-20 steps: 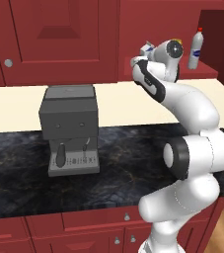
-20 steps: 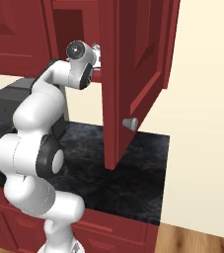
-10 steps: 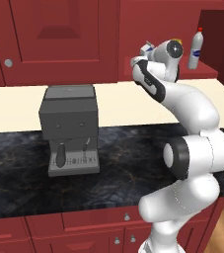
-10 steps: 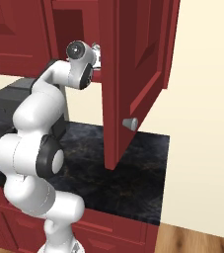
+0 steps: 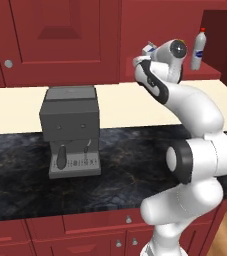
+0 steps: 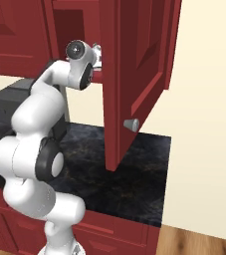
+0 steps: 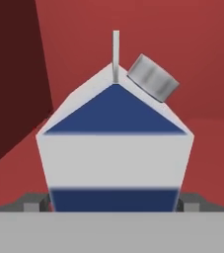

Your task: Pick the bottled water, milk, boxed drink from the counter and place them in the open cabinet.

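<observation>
Gripping milk [image 7: 114, 148] inside open cabinet [image 7: 15, 84]

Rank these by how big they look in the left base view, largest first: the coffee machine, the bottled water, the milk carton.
1. Coffee machine, by far the largest.
2. Bottled water on the open cabinet shelf.
3. Milk carton; just a corner peeks past the arm, so its rank is unsure.

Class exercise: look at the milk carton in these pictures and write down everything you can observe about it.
The milk is a white gable-top carton with a blue triangular panel under its ridge, a blue band near the base and a grey round cap on the right slope. It stands upright between the end effector fingers, whose tips flank its lower sides. Red cabinet surfaces lie behind it. In the left base view it peeks out by the wrist.
</observation>
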